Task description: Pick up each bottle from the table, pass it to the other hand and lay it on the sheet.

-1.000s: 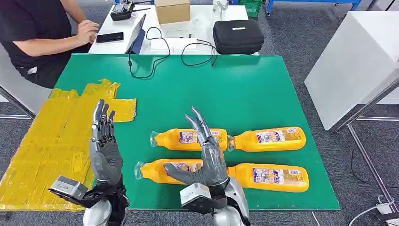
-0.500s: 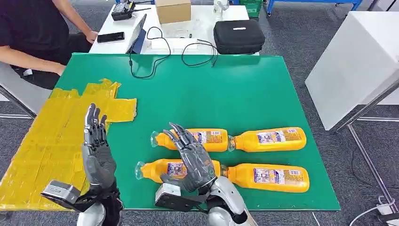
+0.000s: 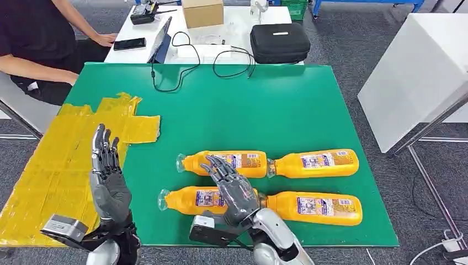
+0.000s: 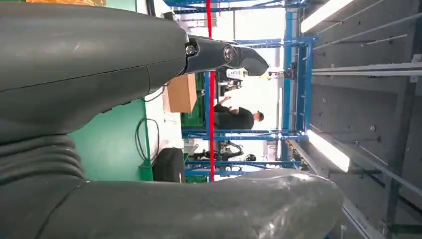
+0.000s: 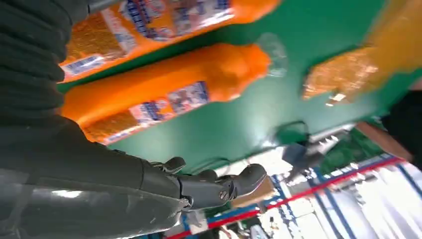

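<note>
Several orange bottles lie on their sides on the green table (image 3: 276,110), in two rows. My right hand (image 3: 234,189) hovers palm down over the front left bottle (image 3: 185,200), fingers spread and holding nothing; whether it touches the bottle I cannot tell. The right wrist view shows that bottle (image 5: 164,94) beyond the straight fingers (image 5: 219,186). The back left bottle (image 3: 226,163), back right bottle (image 3: 315,163) and front right bottle (image 3: 320,207) lie untouched. My left hand (image 3: 107,179) stands upright and open above the yellow sheet (image 3: 55,165), which covers the table's left side.
A person in a black top sits at the far left corner, one hand (image 3: 105,38) on a white table behind. That table carries a black case (image 3: 278,41), a cardboard box (image 3: 202,12), a phone and cables. A white cabinet (image 3: 419,72) stands to the right.
My right hand has tipped forward and sunk lower over the front left bottle. My left hand has drifted a little left. The person's arm has shifted.
</note>
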{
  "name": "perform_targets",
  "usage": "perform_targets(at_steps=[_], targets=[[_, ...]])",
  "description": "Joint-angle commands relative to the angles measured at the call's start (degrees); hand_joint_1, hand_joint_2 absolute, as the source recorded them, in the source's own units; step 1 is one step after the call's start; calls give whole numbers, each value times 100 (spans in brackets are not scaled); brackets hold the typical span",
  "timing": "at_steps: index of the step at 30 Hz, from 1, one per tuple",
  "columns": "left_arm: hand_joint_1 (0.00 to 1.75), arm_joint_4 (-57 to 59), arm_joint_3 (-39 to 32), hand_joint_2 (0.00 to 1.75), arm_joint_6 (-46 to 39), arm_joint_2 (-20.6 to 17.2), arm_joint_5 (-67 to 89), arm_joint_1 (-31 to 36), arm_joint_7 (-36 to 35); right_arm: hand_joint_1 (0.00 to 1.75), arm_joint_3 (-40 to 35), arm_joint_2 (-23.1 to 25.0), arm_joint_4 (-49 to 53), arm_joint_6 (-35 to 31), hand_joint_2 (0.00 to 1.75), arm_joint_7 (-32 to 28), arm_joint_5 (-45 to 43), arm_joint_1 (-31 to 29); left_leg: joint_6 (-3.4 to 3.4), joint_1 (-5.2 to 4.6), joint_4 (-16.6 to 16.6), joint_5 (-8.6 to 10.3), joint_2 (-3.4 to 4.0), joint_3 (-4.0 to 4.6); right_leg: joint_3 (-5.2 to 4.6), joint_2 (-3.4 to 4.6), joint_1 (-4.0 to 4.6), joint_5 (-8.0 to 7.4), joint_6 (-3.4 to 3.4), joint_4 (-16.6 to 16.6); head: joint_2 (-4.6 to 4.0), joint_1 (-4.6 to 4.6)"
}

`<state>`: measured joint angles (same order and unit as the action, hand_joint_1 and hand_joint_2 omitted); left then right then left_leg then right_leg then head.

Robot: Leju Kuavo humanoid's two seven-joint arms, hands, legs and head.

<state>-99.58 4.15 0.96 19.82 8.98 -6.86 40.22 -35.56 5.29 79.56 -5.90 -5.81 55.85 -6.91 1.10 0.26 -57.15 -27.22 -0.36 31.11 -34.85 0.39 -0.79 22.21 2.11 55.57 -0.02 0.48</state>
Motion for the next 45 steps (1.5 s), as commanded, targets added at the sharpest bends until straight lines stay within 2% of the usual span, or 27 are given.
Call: perform_targets(at_steps=[1,7,18,24,36,45], targets=[[0,10,-224,0,109,18,-28,15,-27,0,-70,-324,-1089,131,175,150,87,-684,-3,4,6,-7,15,-28,26,9,6,1,-7,-10,0,-2],[0,14,-235,0,186,18,-85,23,-25,0,-98,-288,-1590,305,175,261,90,-976,-5,6,8,-9,16,-35,31,9,8,4,-10,-10,0,-2],[0,108,-210,0,200,-1,-82,92,-25,0,-265,-300,-2042,523,175,145,-21,-1137,-2,1,5,-1,5,-18,15,1,2,0,-5,-7,0,-2],[0,78,-253,0,192,-24,-113,74,-22,0,-459,-530,-1792,653,175,-83,-236,-1063,-3,2,6,-1,-1,-28,26,-6,3,2,-6,-8,0,-2],[0,78,-253,0,192,-24,-113,74,-22,0,-459,-530,-1792,653,175,-83,-236,-1063,-2,1,3,-2,3,-19,17,-3,2,2,-5,-4,0,-2],[0,82,-206,0,88,-114,-231,94,-22,0,-1023,-1132,-1664,1084,175,-249,-709,-1188,-2,2,3,-4,-2,-25,26,-8,4,5,-7,-6,0,-2]])
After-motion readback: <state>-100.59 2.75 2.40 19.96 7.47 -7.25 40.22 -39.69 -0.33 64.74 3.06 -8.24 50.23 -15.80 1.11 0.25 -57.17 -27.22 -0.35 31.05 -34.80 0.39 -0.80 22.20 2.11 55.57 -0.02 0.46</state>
